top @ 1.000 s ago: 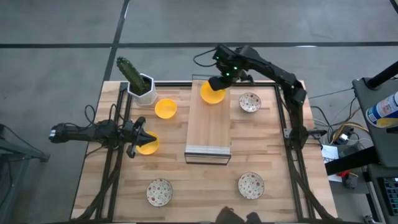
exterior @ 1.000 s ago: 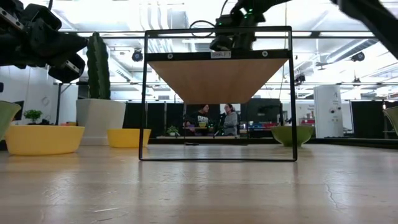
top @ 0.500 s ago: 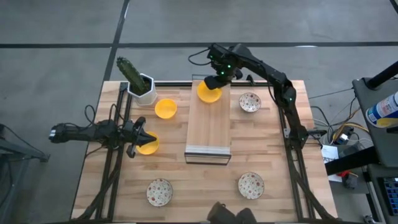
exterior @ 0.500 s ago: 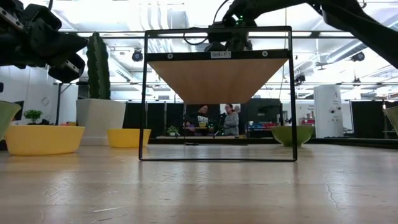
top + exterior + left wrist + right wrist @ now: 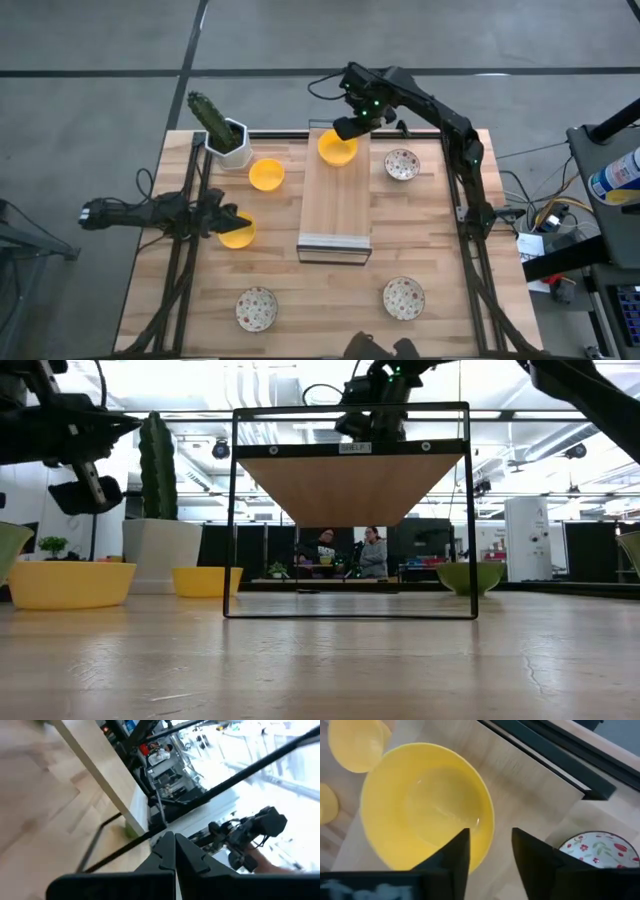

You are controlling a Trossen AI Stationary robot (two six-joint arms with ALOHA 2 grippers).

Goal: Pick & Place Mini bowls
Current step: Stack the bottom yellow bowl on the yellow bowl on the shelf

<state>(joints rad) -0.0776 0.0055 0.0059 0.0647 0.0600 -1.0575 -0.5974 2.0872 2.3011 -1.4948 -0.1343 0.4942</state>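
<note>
Yellow round mini bowl (image 5: 338, 149) parked on wooden shelf top (image 5: 337, 205) at 12 o'clock, right gripper (image 5: 346, 127) spread open just above. Left gripper (image 5: 222, 213) pinched closed, empty. Five left on table.

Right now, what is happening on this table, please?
The robot is sorting mini bowls. The right hand is open just above a yellow bowl that sits on the far end of the wooden shelf, so the bowl looks released. The left hand is shut and empty, beside another yellow bowl on the left side of the table. Three speckled bowls and one more yellow bowl wait on the table.
</note>
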